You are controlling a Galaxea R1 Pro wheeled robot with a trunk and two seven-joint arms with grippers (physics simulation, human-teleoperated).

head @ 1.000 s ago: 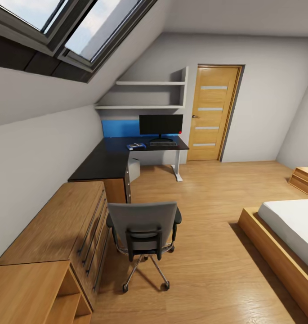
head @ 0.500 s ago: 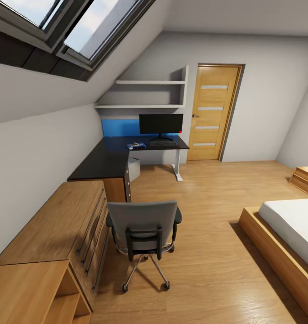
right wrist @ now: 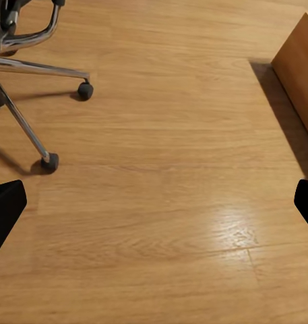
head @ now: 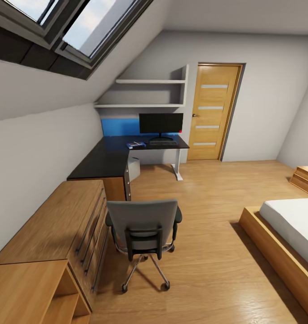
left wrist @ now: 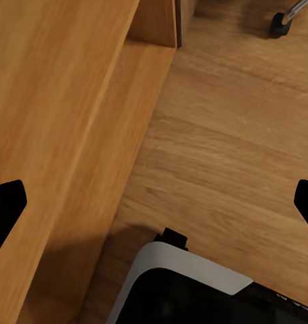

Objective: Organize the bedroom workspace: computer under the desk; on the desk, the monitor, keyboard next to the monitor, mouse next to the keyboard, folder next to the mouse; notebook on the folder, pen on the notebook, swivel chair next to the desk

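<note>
Near six o'clock from the counter (head: 104,157), the swivel chair (head: 144,225) is standing well apart from it — light on its casters, best pushed by its stiff backrest. Left gripper (left wrist: 154,202) and right gripper (right wrist: 154,202) are gaping wide, holding nothing.

You are looking at the swivel chair (head: 144,234) standing on the floor, its grey back facing you, well apart from the desk (head: 109,157). The black monitor (head: 161,124) is standing upright on the desk, with the keyboard (head: 162,142) lying just in front. The blue folder (head: 136,145) is lying beside the keyboard. The light computer (head: 134,169) is sitting under the desk.
</note>
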